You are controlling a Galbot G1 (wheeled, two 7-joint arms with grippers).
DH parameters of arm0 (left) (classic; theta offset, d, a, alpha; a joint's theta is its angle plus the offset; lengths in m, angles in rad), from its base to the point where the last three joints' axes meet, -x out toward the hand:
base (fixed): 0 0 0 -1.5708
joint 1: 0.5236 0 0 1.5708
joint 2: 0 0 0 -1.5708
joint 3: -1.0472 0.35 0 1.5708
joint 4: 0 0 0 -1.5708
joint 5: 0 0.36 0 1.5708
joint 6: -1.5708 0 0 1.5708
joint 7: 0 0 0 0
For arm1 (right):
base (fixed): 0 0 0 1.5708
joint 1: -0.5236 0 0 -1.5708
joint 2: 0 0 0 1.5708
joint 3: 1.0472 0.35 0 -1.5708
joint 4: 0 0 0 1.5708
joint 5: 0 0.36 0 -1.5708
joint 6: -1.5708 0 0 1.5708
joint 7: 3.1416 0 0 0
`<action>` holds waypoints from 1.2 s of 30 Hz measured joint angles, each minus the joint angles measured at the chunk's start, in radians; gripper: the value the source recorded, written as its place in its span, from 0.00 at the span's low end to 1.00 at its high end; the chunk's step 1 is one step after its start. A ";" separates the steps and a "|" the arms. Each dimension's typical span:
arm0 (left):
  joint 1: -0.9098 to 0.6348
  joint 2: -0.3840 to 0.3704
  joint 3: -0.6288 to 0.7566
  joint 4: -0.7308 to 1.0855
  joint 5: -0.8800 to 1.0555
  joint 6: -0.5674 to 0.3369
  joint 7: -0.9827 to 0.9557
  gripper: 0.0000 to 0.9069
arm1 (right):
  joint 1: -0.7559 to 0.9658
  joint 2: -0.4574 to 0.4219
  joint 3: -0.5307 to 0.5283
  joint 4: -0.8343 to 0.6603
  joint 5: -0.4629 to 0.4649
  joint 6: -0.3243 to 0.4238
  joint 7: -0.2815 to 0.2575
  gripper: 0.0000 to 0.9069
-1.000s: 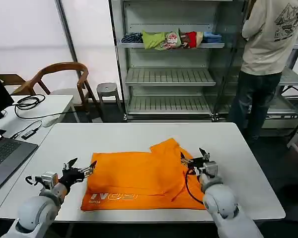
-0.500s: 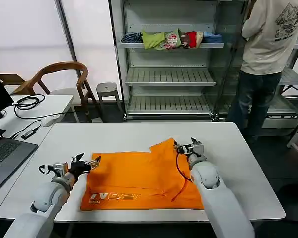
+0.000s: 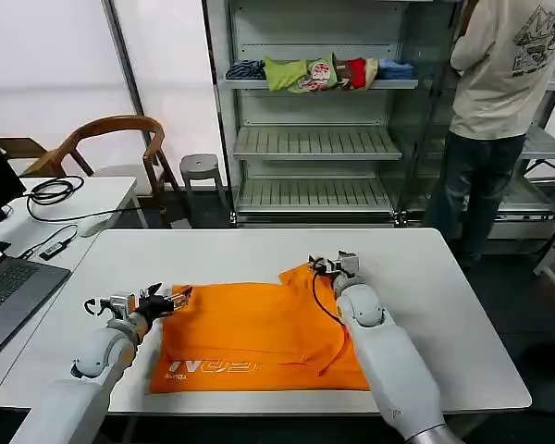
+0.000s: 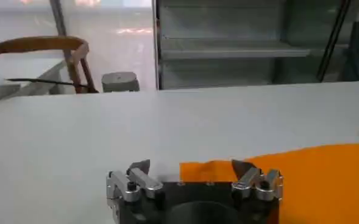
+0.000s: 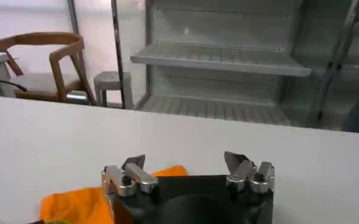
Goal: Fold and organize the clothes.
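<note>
Head view has the orange T-shirt [image 3: 259, 335] lying flat on the white table [image 3: 444, 277], its pale lettering along the near hem. The left gripper [image 3: 170, 298] sits low at the shirt's far-left corner, jaws spread apart with nothing between them; the left wrist view shows that orange edge [image 4: 277, 182] just under and ahead of its fingertips. Farther back, the right gripper [image 3: 329, 264] hovers over the raised sleeve at the far-right corner, jaws likewise agape and empty. Both grippers have moved away from the robot since a second ago, from the shirt's left and right sides to its far corners.
</note>
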 measured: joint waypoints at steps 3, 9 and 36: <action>-0.015 -0.003 0.005 0.021 0.001 -0.002 0.004 1.00 | 0.010 0.006 0.000 -0.029 -0.001 0.002 -0.004 1.00; -0.025 -0.004 0.011 0.045 0.003 -0.003 0.010 0.11 | 0.023 0.012 -0.001 -0.062 -0.001 0.004 -0.013 0.64; -0.010 -0.004 0.011 0.040 -0.007 0.005 0.042 0.03 | 0.031 0.011 -0.005 -0.082 0.039 -0.026 -0.043 0.00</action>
